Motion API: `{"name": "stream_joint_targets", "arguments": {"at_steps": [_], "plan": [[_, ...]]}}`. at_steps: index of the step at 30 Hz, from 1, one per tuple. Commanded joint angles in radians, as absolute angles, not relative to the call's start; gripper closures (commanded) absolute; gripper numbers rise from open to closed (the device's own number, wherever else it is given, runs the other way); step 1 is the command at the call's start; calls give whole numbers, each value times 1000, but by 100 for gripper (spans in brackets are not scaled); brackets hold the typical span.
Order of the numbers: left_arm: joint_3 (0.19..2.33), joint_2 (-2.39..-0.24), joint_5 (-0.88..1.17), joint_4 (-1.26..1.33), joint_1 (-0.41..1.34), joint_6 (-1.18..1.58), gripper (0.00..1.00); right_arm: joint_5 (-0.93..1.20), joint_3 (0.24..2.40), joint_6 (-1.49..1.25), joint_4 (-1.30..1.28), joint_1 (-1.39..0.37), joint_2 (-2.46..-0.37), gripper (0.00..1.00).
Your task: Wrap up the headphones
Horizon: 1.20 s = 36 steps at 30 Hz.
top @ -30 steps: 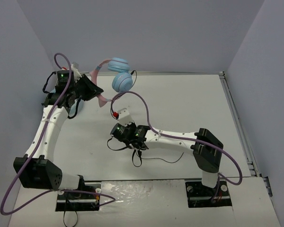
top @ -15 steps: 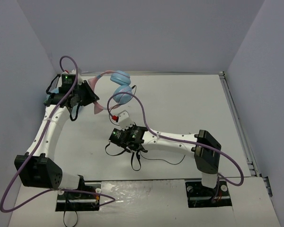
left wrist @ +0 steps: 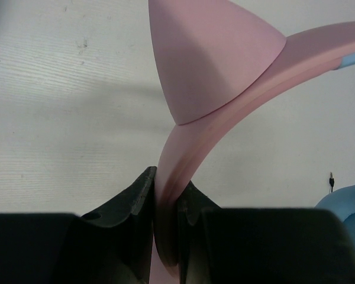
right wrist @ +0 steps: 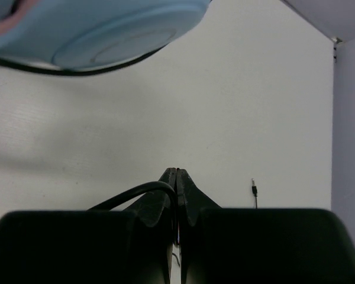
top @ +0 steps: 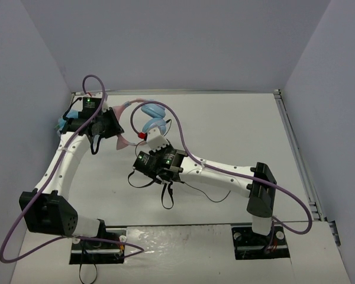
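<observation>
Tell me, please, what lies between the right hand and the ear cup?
Above the right hand, in the right wrist view: bare table, then black cable along the edge of the ear cup.

Headphones [left wrist: 216, 71]: the pink headband [left wrist: 192, 148] is rendered in smooth, matt plastic. The light blue ear cup [right wrist: 100, 26], at 11 o'clock in the right wrist view, shows a faint satin sheen. The thin black cable [right wrist: 133, 190] appears smooth and slightly glossy. The table [left wrist: 53, 118] is surfaced white, matt and finely ribbed. The fingers [left wrist: 130, 201] of the left gripper [left wrist: 165, 183] are seen in matt black plastic.
</observation>
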State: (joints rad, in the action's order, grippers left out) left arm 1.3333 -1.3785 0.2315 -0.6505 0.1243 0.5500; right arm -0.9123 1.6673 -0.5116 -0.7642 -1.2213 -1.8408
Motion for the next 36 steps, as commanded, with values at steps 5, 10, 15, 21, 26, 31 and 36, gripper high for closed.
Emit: {"name": "stream_joint_targets", "arguments": {"at_steps": [5, 10, 15, 21, 26, 31, 36], "plan": [[1363, -1355, 237, -645, 194, 502, 100, -1154, 1833, -452, -873, -1226, -1861, 100], [1342, -1356, 238, -655, 230, 484, 100, -1222, 1861, -434, -876, -1227, -1864, 100], [1323, -1359, 240, -660, 261, 469, 100, -1285, 1866, -425, -876, -1227, -1859, 100], [1316, -1366, 264, -665, 313, 453, 100, -1318, 1882, -392, -857, -1226, -1852, 100], [1320, -1365, 307, -664, 360, 435, 100, -1345, 1881, -326, -807, -1223, -1846, 100], [1319, -1346, 333, -678, 397, 414, 100, -1346, 1838, -245, -694, -1208, -1798, 100], [1308, -1308, 342, -696, 426, 396, 100, -1355, 1752, -141, -570, -1181, -1726, 100]]}}
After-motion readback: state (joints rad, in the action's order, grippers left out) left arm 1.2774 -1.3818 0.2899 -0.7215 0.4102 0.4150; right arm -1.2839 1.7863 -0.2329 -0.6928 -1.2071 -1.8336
